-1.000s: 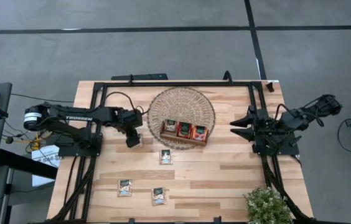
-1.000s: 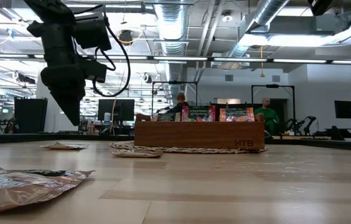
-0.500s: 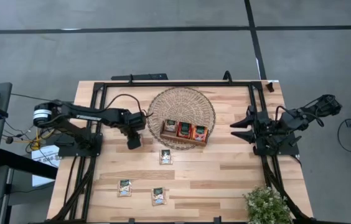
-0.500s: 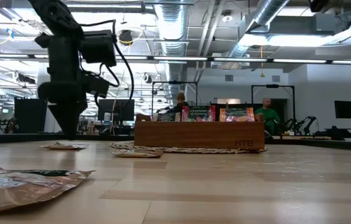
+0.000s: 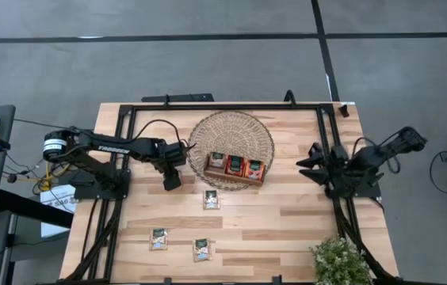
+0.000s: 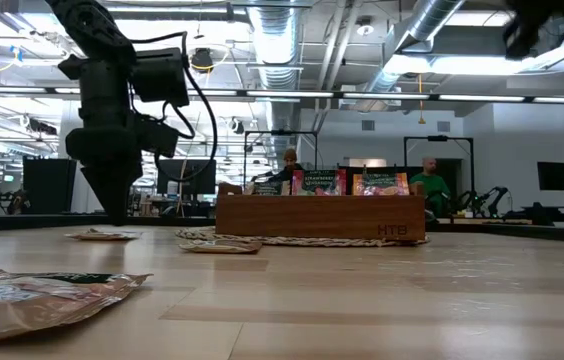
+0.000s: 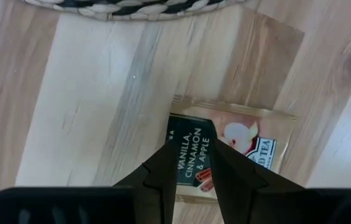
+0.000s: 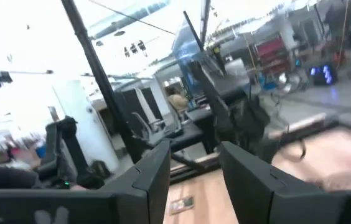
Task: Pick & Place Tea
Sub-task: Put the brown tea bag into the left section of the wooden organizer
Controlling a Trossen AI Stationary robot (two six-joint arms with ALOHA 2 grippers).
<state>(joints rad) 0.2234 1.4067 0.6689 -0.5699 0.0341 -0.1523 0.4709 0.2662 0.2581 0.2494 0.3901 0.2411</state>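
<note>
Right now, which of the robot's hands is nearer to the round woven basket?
The left hand. It hovers just beside the woven basket's rim, over a tea sachet on the table. The right hand waits farther off, past the basket's other side, near the table's edge.

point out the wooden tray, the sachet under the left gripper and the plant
wooden tray (image 6: 320, 218), low view, front wall
sachet (image 7: 250, 142), left wrist view, pale picture
plant (image 5: 341, 260), high view, middle of foliage
</note>
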